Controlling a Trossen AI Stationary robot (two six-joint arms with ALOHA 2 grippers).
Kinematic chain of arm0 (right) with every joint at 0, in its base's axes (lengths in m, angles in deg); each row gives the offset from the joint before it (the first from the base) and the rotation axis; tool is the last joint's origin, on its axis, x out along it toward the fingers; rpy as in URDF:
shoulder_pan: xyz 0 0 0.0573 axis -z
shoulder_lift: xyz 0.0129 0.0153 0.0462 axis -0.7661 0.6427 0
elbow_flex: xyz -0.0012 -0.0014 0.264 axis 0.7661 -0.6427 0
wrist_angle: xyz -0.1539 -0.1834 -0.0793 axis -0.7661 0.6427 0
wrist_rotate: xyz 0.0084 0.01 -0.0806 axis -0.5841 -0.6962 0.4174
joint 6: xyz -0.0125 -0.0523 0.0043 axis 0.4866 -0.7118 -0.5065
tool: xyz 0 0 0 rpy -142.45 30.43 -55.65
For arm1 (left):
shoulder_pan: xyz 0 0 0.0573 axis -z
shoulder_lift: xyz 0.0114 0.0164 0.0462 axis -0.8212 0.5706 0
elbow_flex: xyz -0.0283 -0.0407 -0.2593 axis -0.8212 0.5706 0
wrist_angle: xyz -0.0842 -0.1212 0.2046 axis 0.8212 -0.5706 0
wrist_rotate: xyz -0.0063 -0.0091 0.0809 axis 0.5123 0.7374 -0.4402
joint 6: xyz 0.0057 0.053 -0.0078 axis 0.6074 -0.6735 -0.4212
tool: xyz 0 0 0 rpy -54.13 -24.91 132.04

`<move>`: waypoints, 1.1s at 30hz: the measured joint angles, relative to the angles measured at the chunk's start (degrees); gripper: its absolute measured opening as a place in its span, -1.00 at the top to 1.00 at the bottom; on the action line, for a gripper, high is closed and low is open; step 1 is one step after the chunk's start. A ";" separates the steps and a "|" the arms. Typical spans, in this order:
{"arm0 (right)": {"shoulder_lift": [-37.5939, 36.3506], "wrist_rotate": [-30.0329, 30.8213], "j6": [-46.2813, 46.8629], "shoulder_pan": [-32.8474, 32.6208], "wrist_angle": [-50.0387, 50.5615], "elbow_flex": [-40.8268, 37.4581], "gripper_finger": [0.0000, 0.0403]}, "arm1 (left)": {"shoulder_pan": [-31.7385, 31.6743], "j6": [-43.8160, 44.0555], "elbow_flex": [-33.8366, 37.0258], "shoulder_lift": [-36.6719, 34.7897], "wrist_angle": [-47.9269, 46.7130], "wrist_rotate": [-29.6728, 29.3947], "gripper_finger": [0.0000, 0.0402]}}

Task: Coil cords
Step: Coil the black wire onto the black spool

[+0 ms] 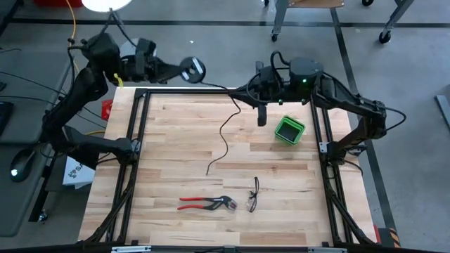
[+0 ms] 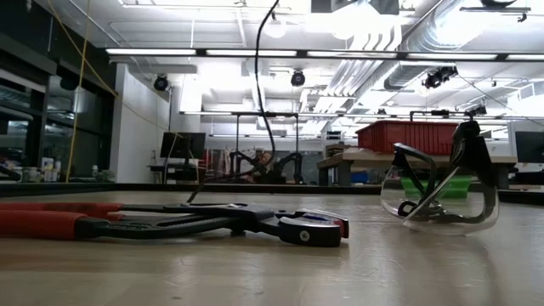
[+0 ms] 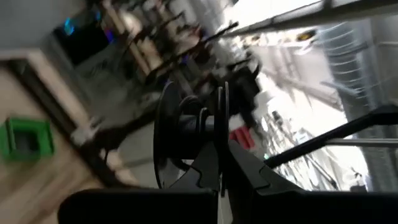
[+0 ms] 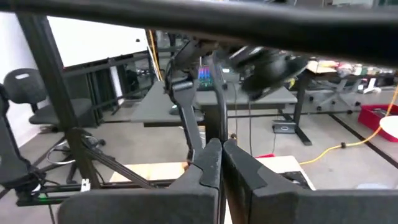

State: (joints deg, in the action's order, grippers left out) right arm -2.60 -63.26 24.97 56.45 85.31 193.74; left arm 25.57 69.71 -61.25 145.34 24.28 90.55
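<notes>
A small black reel (image 1: 191, 69) is held off the table's far left corner by my left gripper (image 1: 181, 70), which is shut on it. It also shows in the left wrist view (image 3: 186, 134). A thin black cord (image 1: 223, 130) runs from the reel to my right gripper (image 1: 242, 91), which is shut on it above the table's far edge. From there the cord hangs down to the table, where its free end (image 1: 209, 171) lies. In the low view the cord (image 2: 257, 76) drops from above. My left gripper pinches the rim of one reel flange (image 3: 220, 146) between its two fingers. The reel is lifted clear, with its flanges edge-on to the wrist camera. My right gripper pinches the cord (image 4: 217, 124) between its two fingers, which lie level, point toward the table's left and cross the cord. The cord below hangs slack to the table.
Red-handled pliers (image 1: 207, 204) and clear safety glasses (image 1: 253, 195) lie near the table's front. A green bin (image 1: 289, 130) stands at the far right. Black frame rails (image 1: 133, 140) run along the table's sides.
</notes>
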 joint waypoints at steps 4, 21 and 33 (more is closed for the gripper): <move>-0.55 0.82 -0.02 1.12 0.70 0.00 1.00 | 1.63 1.44 0.02 0.59 -0.63 2.86 0.99; 0.23 2.45 -0.46 4.45 -4.11 0.00 1.00 | 10.79 10.04 0.00 9.26 11.35 12.15 0.99; 1.95 -2.04 0.14 3.26 -9.28 0.00 1.00 | 11.33 21.12 0.00 20.19 42.47 13.38 0.99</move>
State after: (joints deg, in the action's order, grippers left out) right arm -0.65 -65.30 25.11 59.71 76.03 193.74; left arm 36.90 90.83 -61.25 165.54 66.75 103.93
